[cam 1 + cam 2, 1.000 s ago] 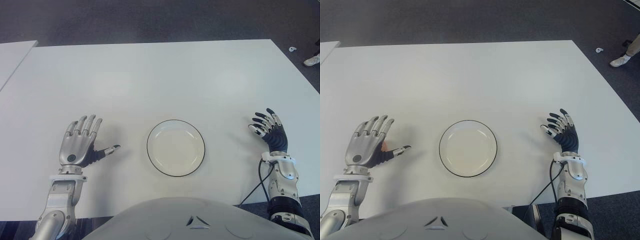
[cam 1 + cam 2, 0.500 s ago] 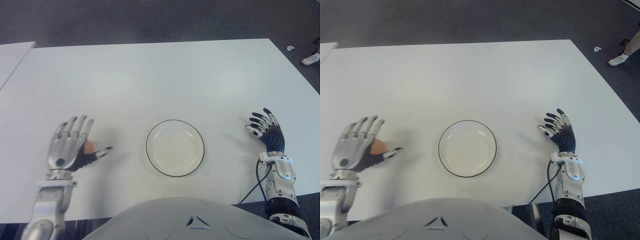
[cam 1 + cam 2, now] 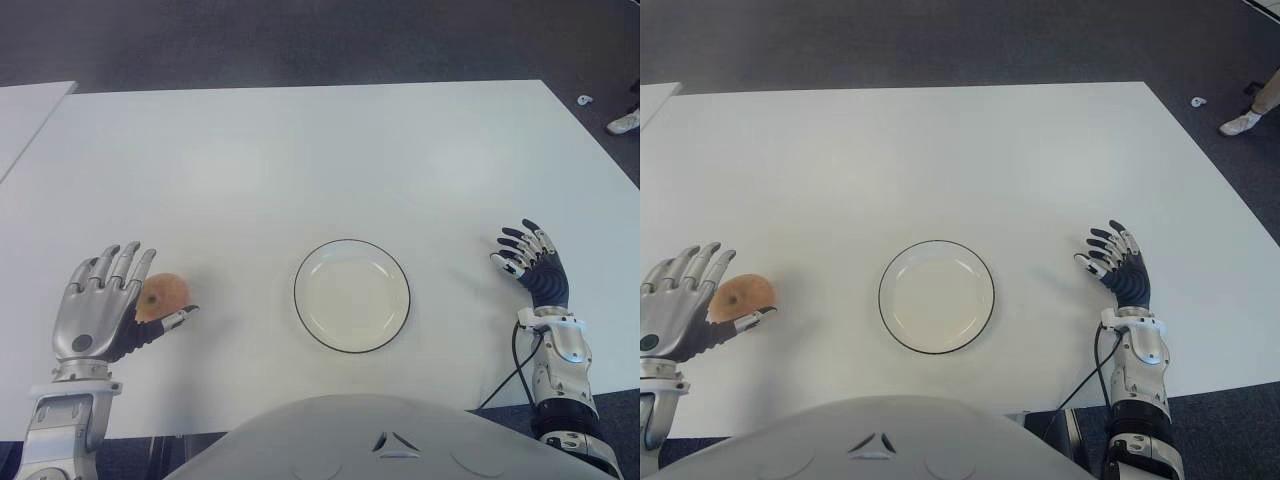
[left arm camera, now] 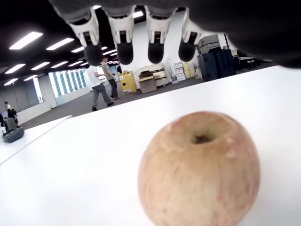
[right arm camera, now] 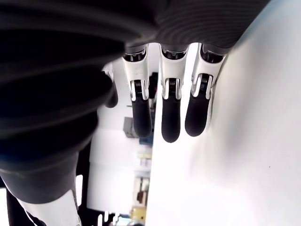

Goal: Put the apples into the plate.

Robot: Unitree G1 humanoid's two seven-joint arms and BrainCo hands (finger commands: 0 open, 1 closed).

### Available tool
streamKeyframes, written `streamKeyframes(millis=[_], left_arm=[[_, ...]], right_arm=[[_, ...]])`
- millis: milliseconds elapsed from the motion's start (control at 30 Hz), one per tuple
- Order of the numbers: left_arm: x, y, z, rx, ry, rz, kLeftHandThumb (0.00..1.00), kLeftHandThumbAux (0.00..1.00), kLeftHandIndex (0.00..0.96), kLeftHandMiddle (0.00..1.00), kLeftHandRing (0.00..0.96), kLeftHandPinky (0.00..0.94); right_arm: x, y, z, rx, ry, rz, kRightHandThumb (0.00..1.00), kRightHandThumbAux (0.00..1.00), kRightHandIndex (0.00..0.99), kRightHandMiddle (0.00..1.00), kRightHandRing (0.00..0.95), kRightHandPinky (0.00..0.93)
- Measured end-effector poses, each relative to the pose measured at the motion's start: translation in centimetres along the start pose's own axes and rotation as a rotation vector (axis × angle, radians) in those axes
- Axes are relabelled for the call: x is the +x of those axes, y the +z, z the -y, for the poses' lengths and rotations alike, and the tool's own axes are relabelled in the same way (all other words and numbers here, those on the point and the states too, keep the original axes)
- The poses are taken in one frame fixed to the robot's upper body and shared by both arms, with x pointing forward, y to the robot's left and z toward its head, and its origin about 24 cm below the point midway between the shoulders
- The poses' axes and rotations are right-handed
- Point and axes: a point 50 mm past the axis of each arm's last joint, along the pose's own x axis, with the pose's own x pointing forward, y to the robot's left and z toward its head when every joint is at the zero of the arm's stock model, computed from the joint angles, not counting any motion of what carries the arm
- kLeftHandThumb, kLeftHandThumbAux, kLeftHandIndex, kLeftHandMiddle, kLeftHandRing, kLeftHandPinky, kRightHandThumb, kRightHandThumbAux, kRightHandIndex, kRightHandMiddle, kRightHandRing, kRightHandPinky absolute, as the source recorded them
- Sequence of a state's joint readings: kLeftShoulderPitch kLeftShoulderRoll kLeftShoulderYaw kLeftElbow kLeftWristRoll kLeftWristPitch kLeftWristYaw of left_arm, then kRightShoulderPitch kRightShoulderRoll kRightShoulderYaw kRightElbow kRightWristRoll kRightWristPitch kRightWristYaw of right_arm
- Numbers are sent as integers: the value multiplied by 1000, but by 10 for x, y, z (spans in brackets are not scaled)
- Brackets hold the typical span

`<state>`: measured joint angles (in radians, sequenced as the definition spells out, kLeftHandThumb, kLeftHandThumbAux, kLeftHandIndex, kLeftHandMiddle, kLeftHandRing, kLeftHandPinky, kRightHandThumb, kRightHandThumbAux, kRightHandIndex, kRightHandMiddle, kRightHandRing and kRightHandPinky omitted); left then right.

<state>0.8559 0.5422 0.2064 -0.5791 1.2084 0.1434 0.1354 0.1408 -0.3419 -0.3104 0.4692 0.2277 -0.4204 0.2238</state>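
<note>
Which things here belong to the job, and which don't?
Job:
- apple, on the table beside the open left hand
- plate, holding nothing

Not in play:
- right hand, open, right of the plate
- white table

The silver left robot hand point(image 3: 100, 312) covers the left side of the round reddish-yellow apple point(image 3: 165, 295). In the left wrist view the frame's lower edge cuts off the apple's base. Small standing people point(image 4: 104, 80) behind are fairly sharp.

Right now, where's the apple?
The apple sits on the table at the robot's left, beside the open left hand and left of the plate, ungrasped.
</note>
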Motion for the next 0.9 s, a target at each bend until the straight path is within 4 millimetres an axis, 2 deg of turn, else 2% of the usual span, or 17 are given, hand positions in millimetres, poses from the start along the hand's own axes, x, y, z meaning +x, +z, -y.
streamKeyframes(millis=[300,900], left_arm=[[-9,-2,4,-18,-32,-26,260,126,0,0,0,0],[-16,-8,17,-29,-78,-64,254,147,0,0,0,0]], right_arm=[[1,-1,-1,-13,-14,5,431,811,169,304,308,338],[3,1,-1,-11,-21,-9,395,827,137,298,313,333]])
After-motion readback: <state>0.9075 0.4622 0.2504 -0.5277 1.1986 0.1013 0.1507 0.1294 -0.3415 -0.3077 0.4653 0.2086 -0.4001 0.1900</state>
